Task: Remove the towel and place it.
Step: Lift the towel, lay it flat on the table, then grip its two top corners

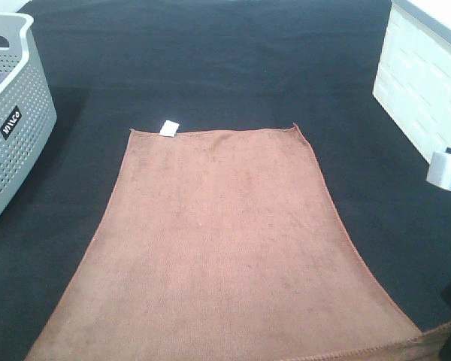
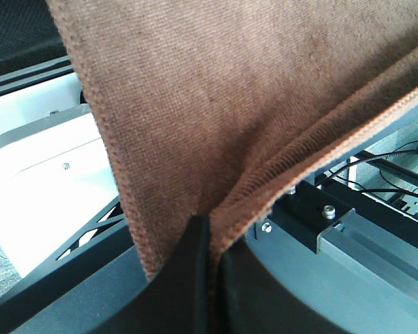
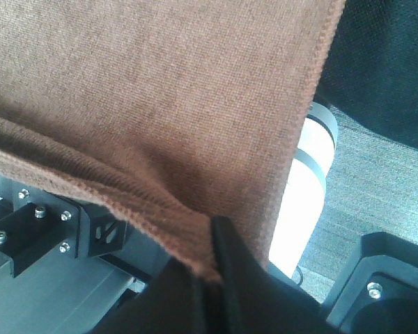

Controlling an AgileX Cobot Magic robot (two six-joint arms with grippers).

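Right under my wrist cameras it's all towel [image 2: 216,104]. The left gripper [image 2: 210,243] has its black fingers pressed together on a stitched corner of the reddish-brown cloth. The jaws are closed on it, and the fabric bunches into the pinch and drapes away above. Same story on the other side: the right gripper [image 3: 210,264] is clamped on its own corner, with the hem folding straight into the closed jaws.

Over to the high camera. The towel's near short edge is held up off the counter by both grippers. At the near right corner I can see the hem ruffled up off the surface. From there the cloth runs smooth up the middle of the counter, over the black table cloth [image 1: 210,53]. Its far short edge stops about midway across, and the small white tag [image 1: 169,128] pokes out past the hem toward the left end of that edge.

Further back, a grey perforated basket [image 1: 15,120] stands at the left edge of the counter, well apart from the towel. A white brick-patterned box [image 1: 417,83] sits by the far right corner.
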